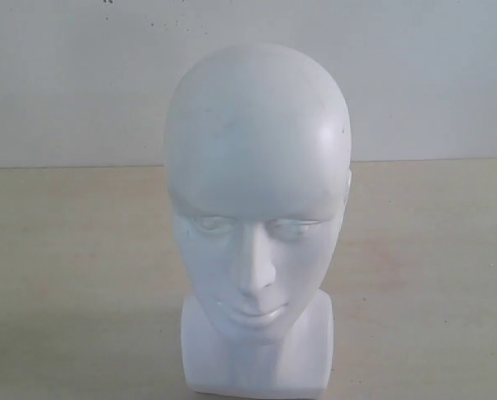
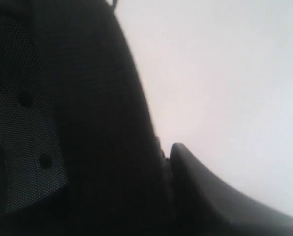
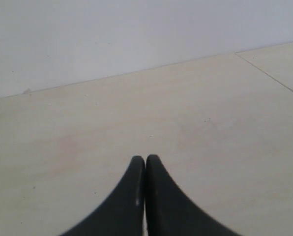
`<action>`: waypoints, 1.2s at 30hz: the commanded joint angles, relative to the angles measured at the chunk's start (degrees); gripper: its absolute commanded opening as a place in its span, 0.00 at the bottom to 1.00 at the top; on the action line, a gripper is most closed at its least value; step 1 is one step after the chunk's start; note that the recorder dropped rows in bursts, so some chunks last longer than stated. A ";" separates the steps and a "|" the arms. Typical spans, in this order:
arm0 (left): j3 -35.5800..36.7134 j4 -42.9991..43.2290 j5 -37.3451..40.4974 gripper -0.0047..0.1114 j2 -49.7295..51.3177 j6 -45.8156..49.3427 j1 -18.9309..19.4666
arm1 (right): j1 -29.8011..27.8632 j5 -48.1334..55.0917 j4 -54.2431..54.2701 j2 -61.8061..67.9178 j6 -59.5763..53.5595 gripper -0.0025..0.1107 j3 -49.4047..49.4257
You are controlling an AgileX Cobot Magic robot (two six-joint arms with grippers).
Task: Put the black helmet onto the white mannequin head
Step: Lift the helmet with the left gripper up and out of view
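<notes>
The white mannequin head point(image 1: 257, 208) stands upright on its blocky neck base near the front edge of the beige tabletop point(image 1: 65, 267). It faces the exterior camera with closed eyes. Its crown is bare, and a plain white wall point(image 1: 65, 75) rises behind it.

The black helmet point(image 2: 97, 123) shows only in the left wrist view, very close and blurred. It fills one side of that picture, with a panel of dark mesh lining point(image 2: 26, 137) dotted with small round studs. Pale wall point(image 2: 225, 73) is the only background.

The left pincer point(image 2: 167, 155) sits at the helmet's edge. One black finger point(image 2: 210, 196) lies on the outside, its tip touching the rim, while the other finger is hidden behind the helmet. As far as this view shows, the pincer is grasping the helmet by its rim. Where the helmet is relative to the head cannot be told.

The right pincer point(image 3: 145, 162) is clenched, with its two black fingertips pressed together and nothing between them. It hangs over bare tabletop point(image 3: 136, 113), which has a thin seam point(image 3: 269, 73) running toward the wall point(image 3: 87, 39).
</notes>
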 commanded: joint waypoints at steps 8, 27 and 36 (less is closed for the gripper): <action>-1.03 40.07 -28.66 0.08 2.31 -54.98 -0.19 | 0.17 -0.61 -0.36 -0.30 0.00 0.02 -0.03; -2.93 3.24 -55.99 0.08 10.59 -41.76 -0.19 | 0.17 -0.61 -0.36 -0.30 0.00 0.02 -0.03; -3.52 -6.03 -82.38 0.08 24.66 -48.34 -0.19 | 0.17 -0.61 -0.36 -0.30 0.00 0.02 -0.03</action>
